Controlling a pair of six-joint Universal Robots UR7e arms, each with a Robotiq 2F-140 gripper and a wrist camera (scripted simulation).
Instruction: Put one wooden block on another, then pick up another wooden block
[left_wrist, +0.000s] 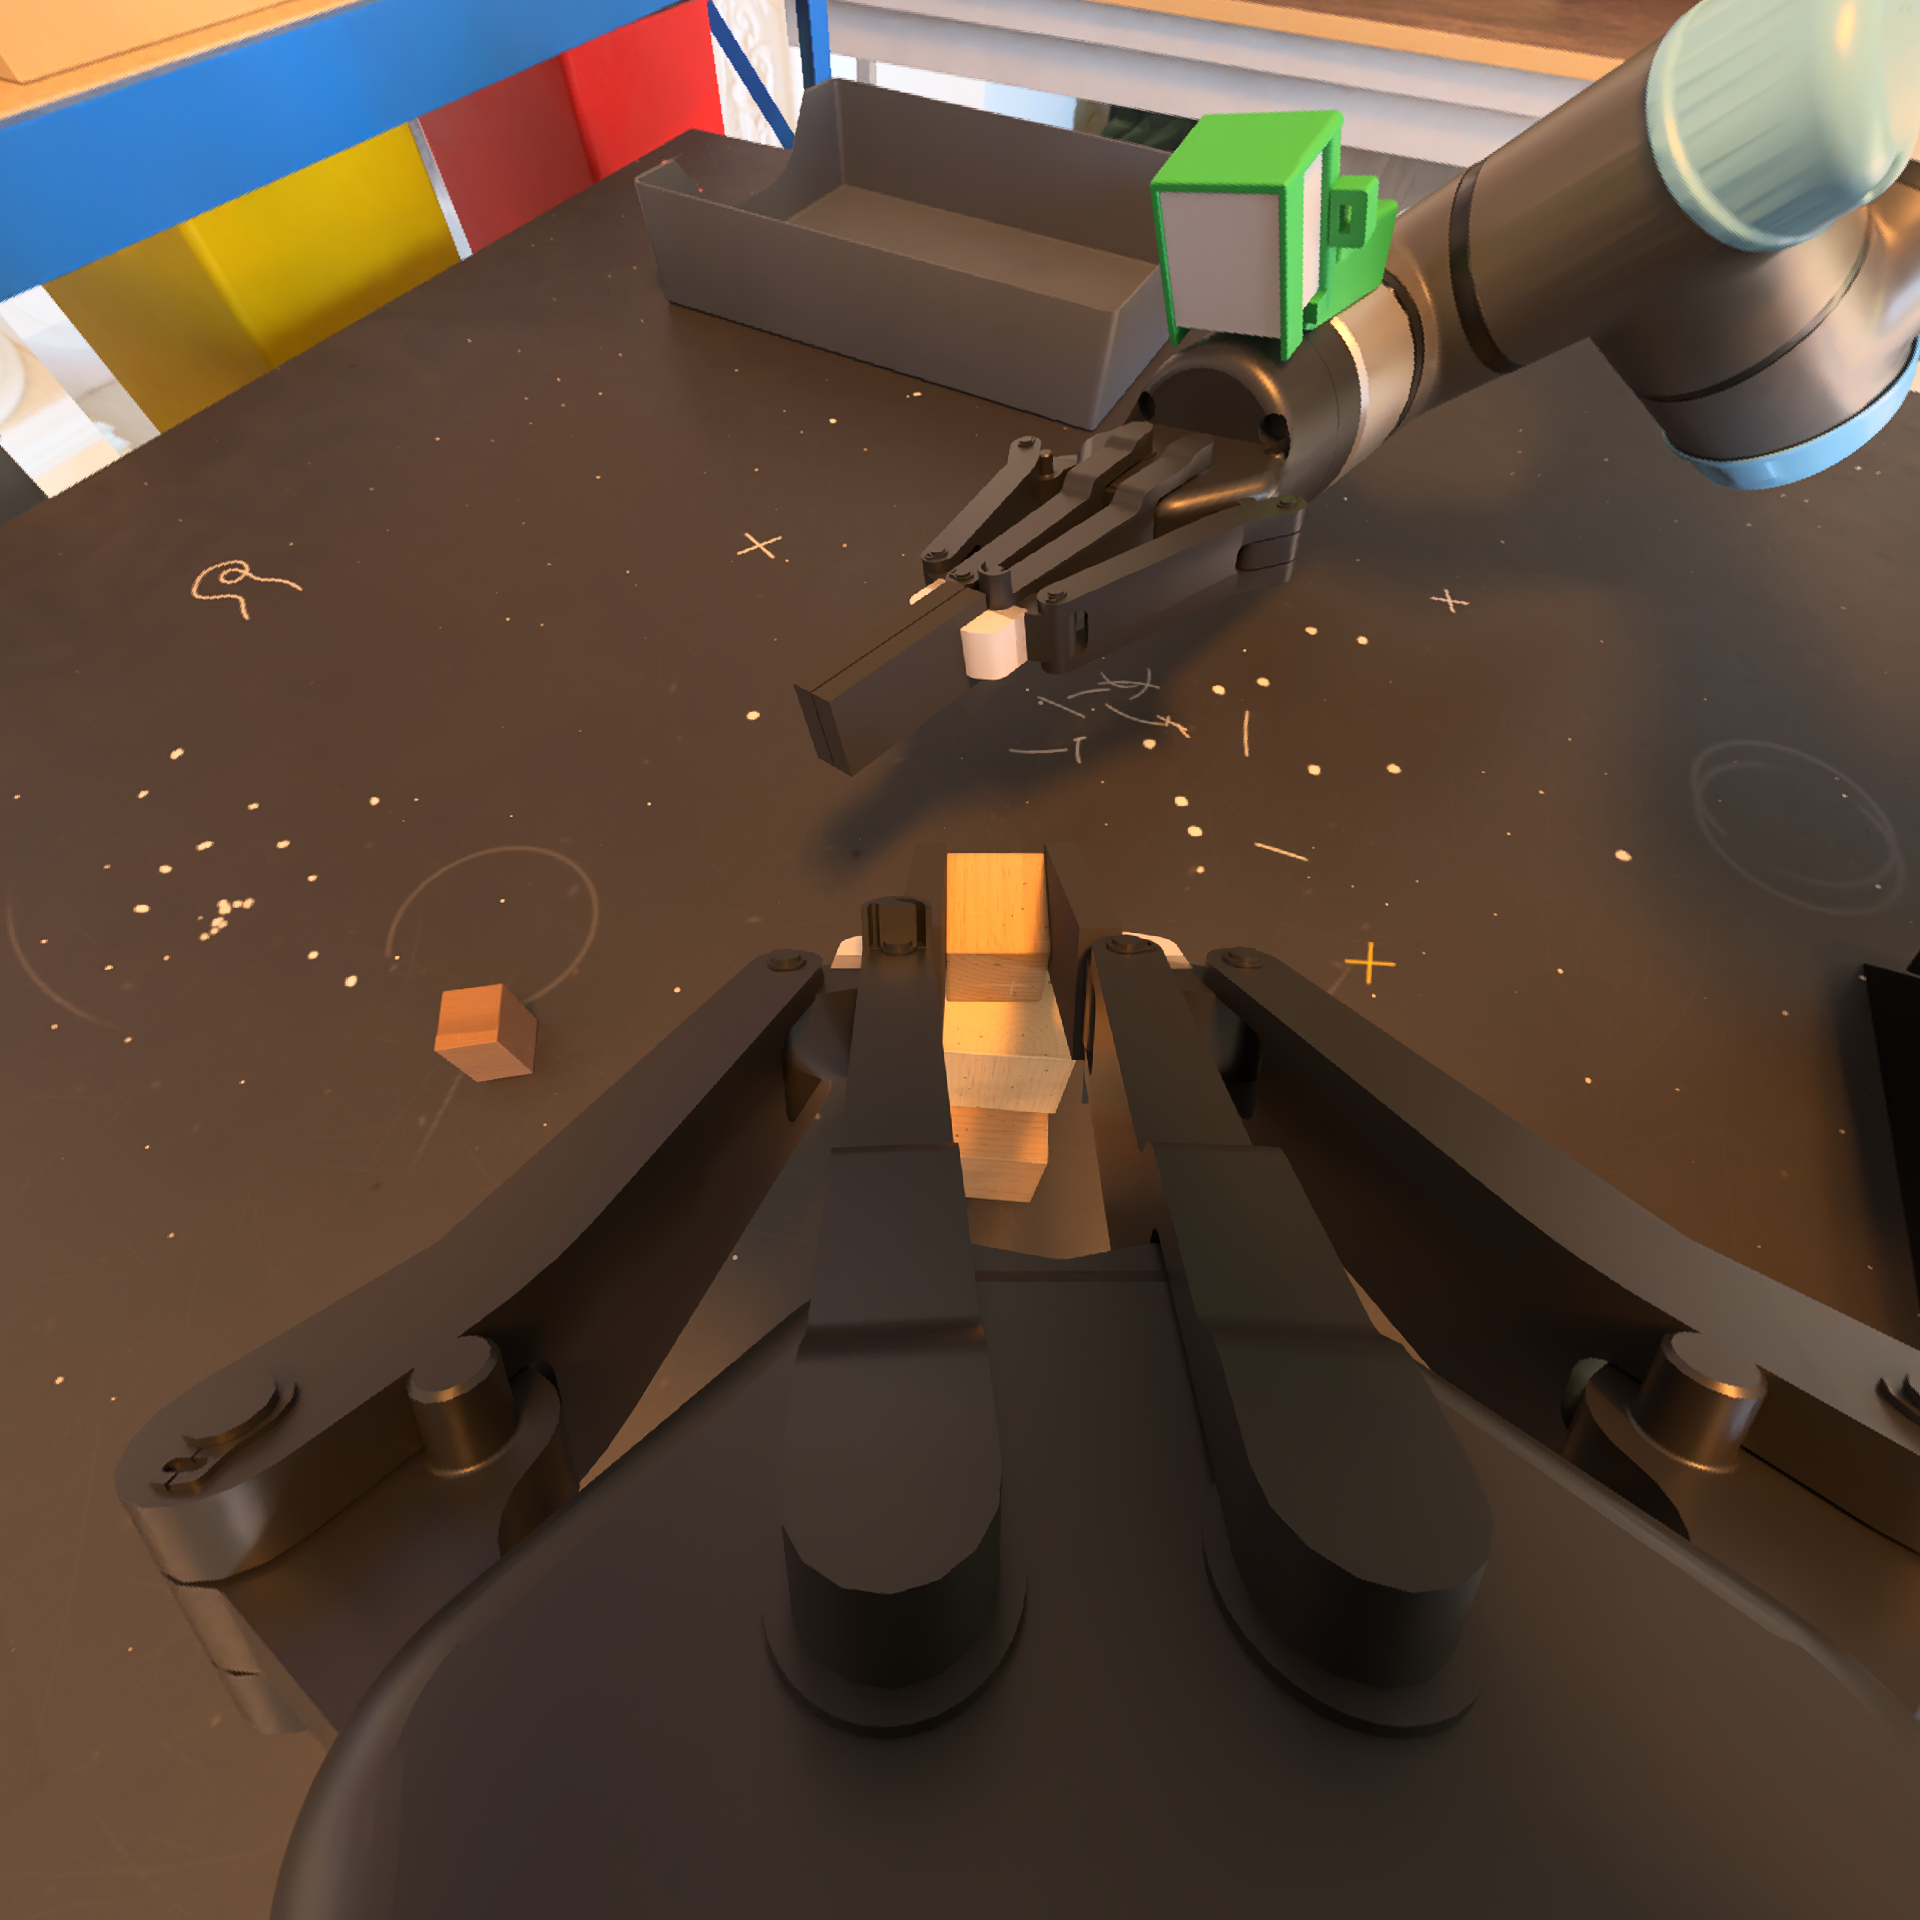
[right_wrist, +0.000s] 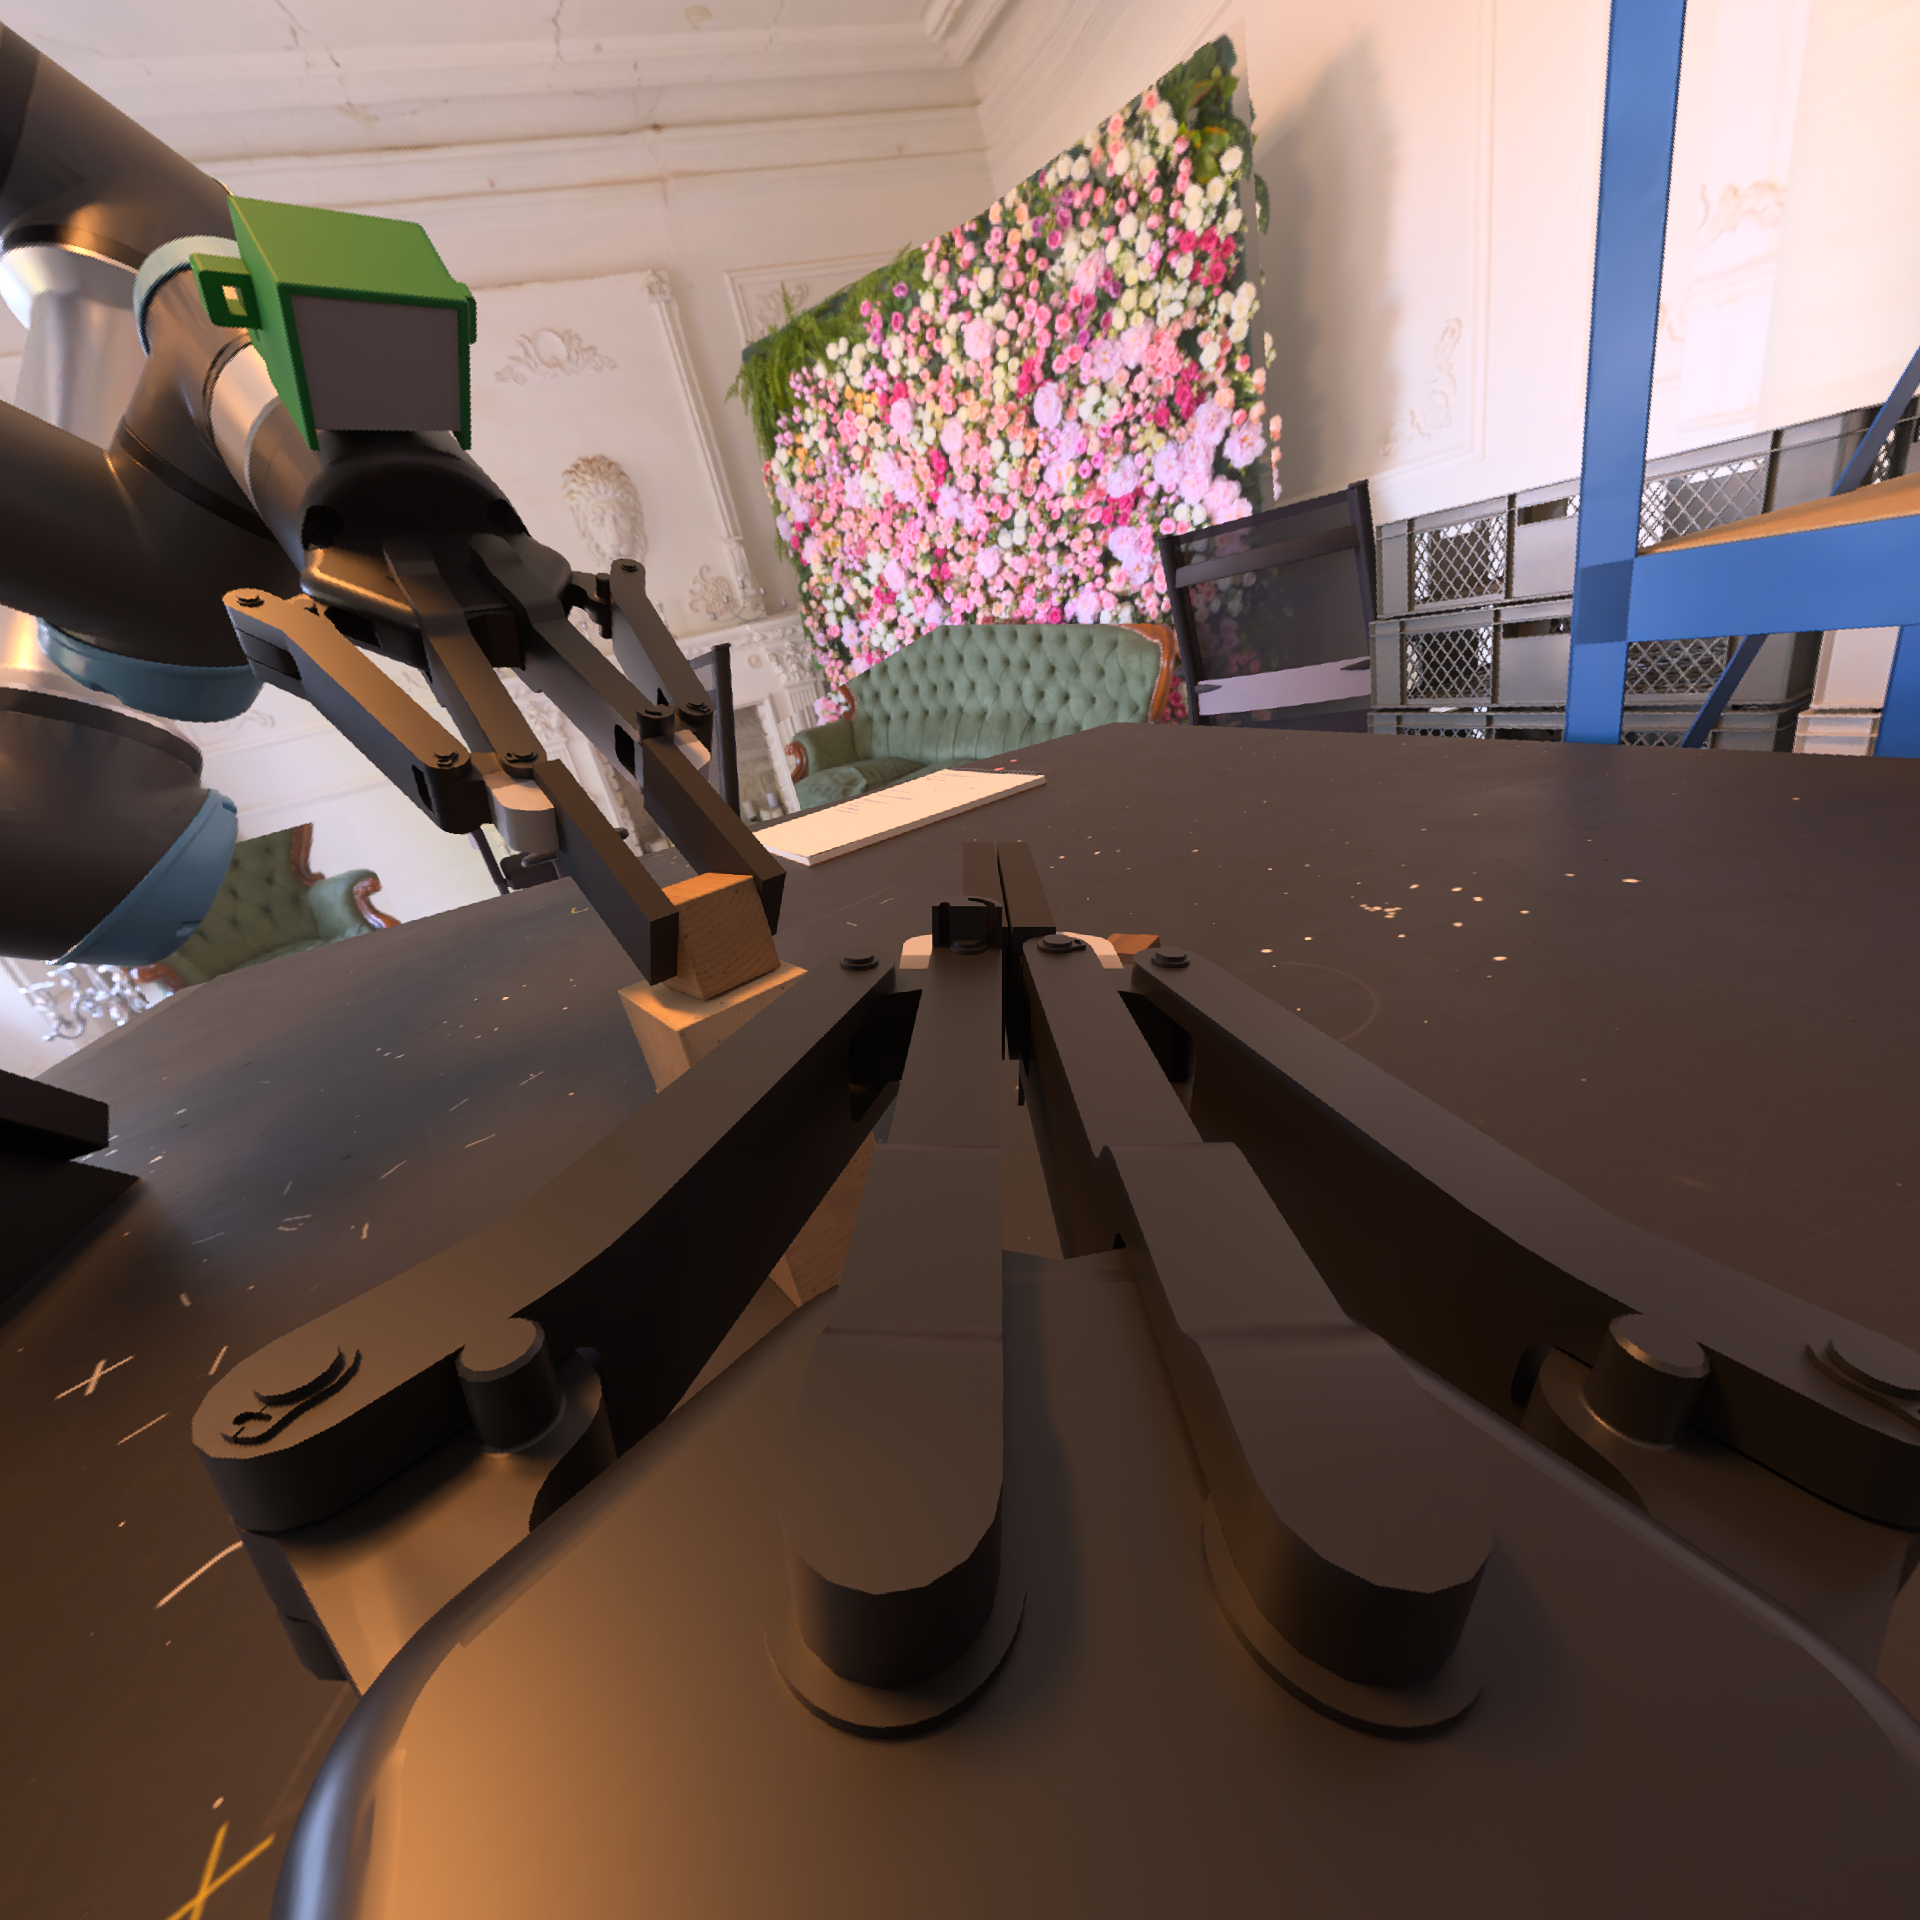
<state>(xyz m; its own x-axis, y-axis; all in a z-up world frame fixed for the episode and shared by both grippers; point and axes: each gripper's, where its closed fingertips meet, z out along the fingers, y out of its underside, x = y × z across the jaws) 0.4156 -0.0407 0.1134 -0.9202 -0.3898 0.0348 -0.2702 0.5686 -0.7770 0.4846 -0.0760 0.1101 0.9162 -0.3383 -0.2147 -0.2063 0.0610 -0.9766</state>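
The left gripper (left_wrist: 1003, 935) has its jaws clamped on a small wooden block (right_wrist: 722, 935) resting on a paler block (left_wrist: 1003, 1049) on the table (left_wrist: 520, 675). Both wrist views show a third block (left_wrist: 485, 1031) apart from that stack (and the left one an empty grey bin (left_wrist: 904, 260) beyond it). The right gripper (right_wrist: 1000, 883) is clenched, holding nothing

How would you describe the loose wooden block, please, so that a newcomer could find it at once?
Start at the dark speckled table and find the left gripper, shut on a block atop a stack of pale blocks. The loose wooden block lies well to the left of it, beside a faint chalk circle. It alone is reddish-brown, smaller, and untouched by either gripper.
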